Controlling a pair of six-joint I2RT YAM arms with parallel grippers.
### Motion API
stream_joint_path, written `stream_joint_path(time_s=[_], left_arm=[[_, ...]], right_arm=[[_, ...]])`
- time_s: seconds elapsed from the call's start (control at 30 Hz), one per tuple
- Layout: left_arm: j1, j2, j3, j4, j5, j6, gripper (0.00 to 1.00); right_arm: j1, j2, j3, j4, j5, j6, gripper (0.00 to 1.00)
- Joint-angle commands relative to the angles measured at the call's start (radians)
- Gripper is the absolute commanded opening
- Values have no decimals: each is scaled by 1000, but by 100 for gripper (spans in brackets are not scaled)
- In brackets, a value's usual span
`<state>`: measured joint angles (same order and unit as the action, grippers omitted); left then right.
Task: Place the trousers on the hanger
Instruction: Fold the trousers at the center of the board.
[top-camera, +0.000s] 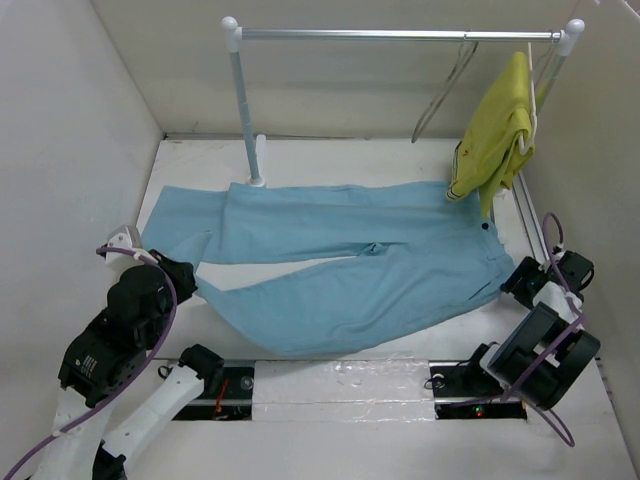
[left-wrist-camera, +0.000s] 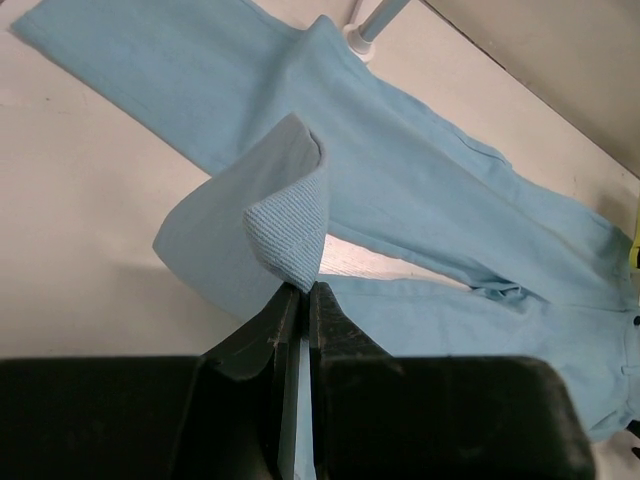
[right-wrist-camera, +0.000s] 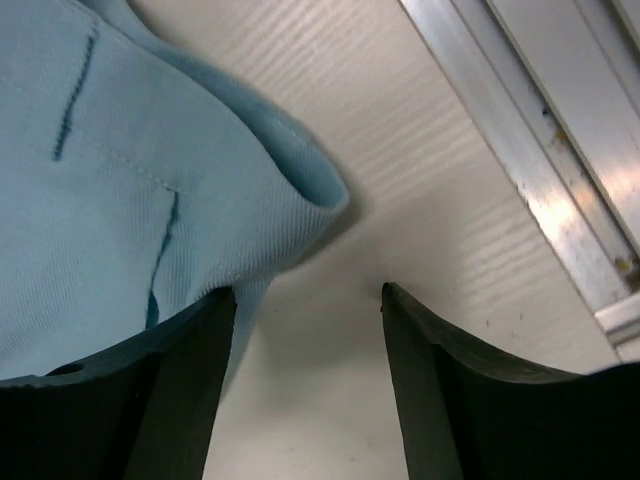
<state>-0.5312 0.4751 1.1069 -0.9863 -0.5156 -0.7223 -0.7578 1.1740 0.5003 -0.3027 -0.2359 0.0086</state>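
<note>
We see two arms alike in build: chunky black joint housings linked by smooth white segments. On the left arm one black housing bears small white lettering, too small for us to read. A thin purple cable trails along that arm, and a second purple cable loops over the right arm. We find the left gripper and the right gripper both fitted with matte black, wedge-shaped fingers.
</note>
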Motion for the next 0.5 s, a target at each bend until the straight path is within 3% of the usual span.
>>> stream_joint_path(time_s=[0.0, 0.17, 0.2, 0.27, 0.37, 0.47], left_arm=[[-7, 2, 28, 9, -38, -6, 0], [-7, 11, 25, 12, -24, -6, 0], [-7, 14, 22, 12, -23, -6, 0], [-7, 16, 27, 12, -26, -6, 0], [-7, 31, 50, 5, -41, -5, 0], [-7, 46, 86, 0, -87, 9, 0]], right_arm=[[-12, 67, 15, 94, -88, -76, 68], [-21, 121, 26, 145, -125, -84, 65], [-21, 133, 33, 143, -125, -81, 56], [-21, 147, 46, 134, -125, -81, 50], [-21, 179, 69, 116, -135, -94, 31], [-21, 156, 90, 29, -80, -104, 6]])
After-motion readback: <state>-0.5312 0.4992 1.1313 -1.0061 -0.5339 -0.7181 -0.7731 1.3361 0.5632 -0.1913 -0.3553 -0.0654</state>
